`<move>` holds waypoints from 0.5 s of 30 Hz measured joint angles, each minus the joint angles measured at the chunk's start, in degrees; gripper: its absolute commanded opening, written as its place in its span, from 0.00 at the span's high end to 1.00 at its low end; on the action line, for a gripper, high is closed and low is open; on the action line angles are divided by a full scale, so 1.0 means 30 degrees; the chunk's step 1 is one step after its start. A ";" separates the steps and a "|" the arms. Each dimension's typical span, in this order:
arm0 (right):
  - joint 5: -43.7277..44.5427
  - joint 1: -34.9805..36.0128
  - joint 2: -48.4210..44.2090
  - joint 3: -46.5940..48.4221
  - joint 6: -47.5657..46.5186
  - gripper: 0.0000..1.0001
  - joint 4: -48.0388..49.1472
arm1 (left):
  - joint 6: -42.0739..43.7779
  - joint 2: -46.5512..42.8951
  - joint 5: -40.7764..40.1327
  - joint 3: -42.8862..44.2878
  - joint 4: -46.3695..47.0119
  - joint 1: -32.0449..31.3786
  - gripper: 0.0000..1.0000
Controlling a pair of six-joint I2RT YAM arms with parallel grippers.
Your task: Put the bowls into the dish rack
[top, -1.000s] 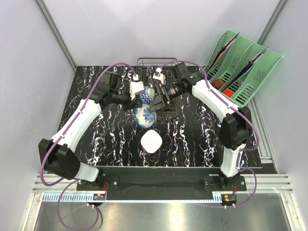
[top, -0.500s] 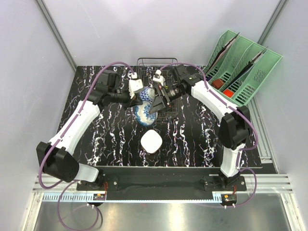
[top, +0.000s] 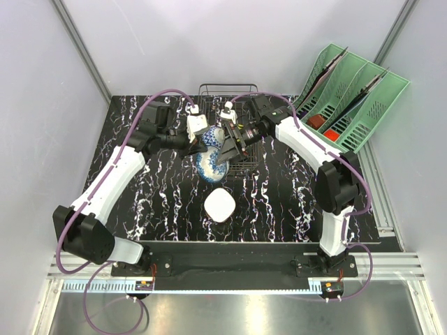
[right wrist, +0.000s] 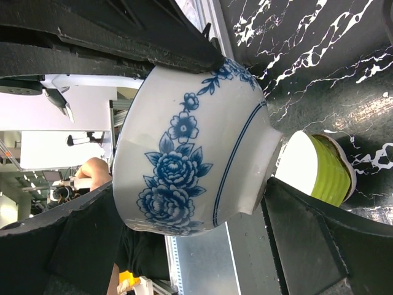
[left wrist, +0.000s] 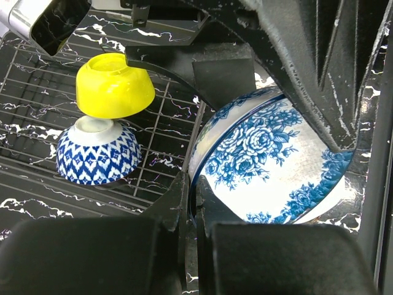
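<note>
Top external has my left gripper [top: 199,146] and right gripper [top: 223,153] nose to nose at the floral bowl [top: 208,165], left wrist shows the left clamped on its rim with the dish rack [left wrist: 37,92] ahead-left, right wrist shows my right jaws spread wide astride it.

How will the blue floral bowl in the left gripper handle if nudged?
Probably stiff and breakable: the blue floral bowl looks like glazed ceramic. Likely slippery, since its surface is smooth and glossy. The left gripper pinches only its rim, so a nudge may pivot it.
</note>
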 measured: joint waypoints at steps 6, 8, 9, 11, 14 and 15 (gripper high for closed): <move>-0.0124 -0.0073 0.0058 0.0364 0.0007 0.03 0.0058 | -0.0007 0.0000 0.0000 -0.0109 0.0160 -0.0044 1.00; -0.0197 -0.0131 0.0058 0.0561 0.0000 0.03 0.0058 | -0.0007 0.0000 0.0015 -0.0117 0.0160 -0.0051 1.00; -0.0226 -0.0175 0.0066 0.0619 0.0000 0.03 0.0058 | -0.0007 0.0000 0.0007 -0.0117 0.0197 -0.0058 1.00; -0.0357 -0.0313 0.0073 0.0699 0.0000 0.05 0.0066 | -0.0007 0.0000 0.0000 -0.0117 0.0248 -0.0051 1.00; -0.0481 -0.0495 0.0073 0.0750 0.0000 0.07 0.0087 | 0.0000 0.0000 0.0000 -0.0117 0.0248 -0.0058 1.00; -0.0481 -0.0503 0.0073 0.0750 0.0000 0.07 0.0095 | 0.0000 0.0000 0.0000 -0.0117 0.0255 -0.0066 1.00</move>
